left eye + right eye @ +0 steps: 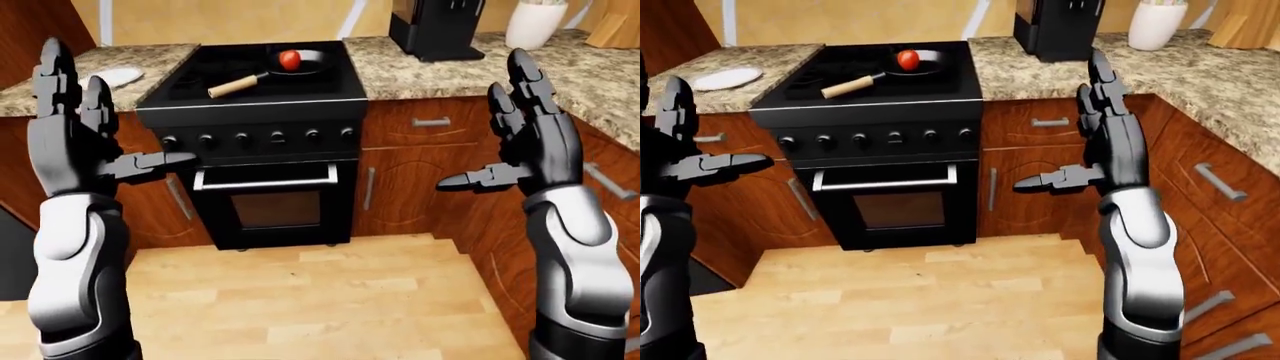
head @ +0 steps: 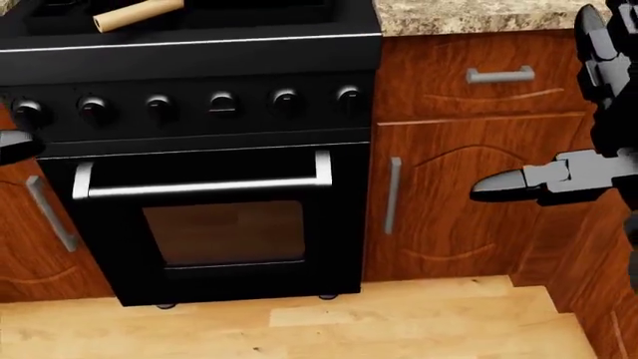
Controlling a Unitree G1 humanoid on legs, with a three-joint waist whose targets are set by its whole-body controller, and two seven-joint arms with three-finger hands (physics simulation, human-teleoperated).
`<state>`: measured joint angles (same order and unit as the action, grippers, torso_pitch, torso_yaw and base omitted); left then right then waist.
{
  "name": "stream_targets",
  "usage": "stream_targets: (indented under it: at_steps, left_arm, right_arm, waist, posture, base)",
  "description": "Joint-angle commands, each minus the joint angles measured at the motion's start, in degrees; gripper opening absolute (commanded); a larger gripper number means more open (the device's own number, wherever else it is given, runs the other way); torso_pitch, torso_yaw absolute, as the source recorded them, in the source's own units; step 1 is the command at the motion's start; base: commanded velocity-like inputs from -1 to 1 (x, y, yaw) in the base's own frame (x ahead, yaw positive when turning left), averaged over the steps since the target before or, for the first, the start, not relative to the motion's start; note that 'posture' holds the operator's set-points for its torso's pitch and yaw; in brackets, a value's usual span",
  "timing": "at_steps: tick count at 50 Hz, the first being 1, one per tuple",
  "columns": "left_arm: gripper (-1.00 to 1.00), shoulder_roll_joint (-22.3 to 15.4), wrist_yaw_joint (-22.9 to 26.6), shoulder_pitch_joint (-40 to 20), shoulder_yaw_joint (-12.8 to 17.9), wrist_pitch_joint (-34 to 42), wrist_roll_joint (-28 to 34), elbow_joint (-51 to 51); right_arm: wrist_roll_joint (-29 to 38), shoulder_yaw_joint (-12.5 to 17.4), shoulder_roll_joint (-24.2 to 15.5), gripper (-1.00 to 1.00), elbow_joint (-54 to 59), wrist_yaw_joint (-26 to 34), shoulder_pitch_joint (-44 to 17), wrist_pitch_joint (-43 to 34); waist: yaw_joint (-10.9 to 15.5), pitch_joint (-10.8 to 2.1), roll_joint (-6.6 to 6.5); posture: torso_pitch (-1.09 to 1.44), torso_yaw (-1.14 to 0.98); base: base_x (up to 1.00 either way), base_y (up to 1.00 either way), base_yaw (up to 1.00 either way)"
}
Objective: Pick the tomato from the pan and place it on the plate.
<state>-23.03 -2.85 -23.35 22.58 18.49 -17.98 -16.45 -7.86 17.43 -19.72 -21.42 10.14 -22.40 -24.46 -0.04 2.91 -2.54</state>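
A red tomato (image 1: 290, 59) sits in a black pan (image 1: 303, 66) with a wooden handle (image 1: 234, 86) on top of the black stove (image 1: 250, 97). A white plate (image 1: 726, 78) lies on the granite counter left of the stove. My left hand (image 1: 95, 131) is raised at the left of the left-eye view, fingers spread open and empty. My right hand (image 1: 515, 131) is raised at the right, also open and empty. Both hands are well short of the stove top.
The stove has a row of knobs (image 2: 221, 103) and an oven door with a bar handle (image 2: 200, 187). Wooden cabinets (image 2: 458, 164) flank it. A black appliance (image 1: 435, 28) and a white vase (image 1: 535, 24) stand on the right counter, which runs along the right. Wooden floor (image 1: 300, 300) lies below.
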Motion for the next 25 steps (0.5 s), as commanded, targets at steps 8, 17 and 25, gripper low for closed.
stream_targets:
  at_steps: [8,17,25]
  left_arm:
    - [1.0,-1.3,-0.2,-2.0,0.0,-1.4,-0.5,-1.9]
    - [1.0,-1.5,-0.5,-2.5,-0.1,-1.1,-0.4,-2.1]
    - [1.0,-1.9,-0.8,-2.9,0.0,-0.6,-0.8,-2.3]
  right_arm:
    - [-0.2,1.4,-1.8,1.0,-2.3,-0.2,-2.5,0.7]
    - [-0.1,1.5,-2.2,1.0,-2.7,0.3,-2.7,0.3]
    - [-0.2,1.6,-2.4,1.0,-3.3,0.4,-3.2,-0.5]
  waist:
    - [0.4,-1.13,5.4]
    - [-0.3,-0.53,3.31]
    - [-0.2,-0.95,-1.83]
  posture:
    - [0.0,0.0]
    - [0.0,0.0]
    - [0.0,0.0]
  base:
    - [0.18,0.14,0.0]
    - [0.25,0.14,0.0]
    - [0.27,0.18,0.0]
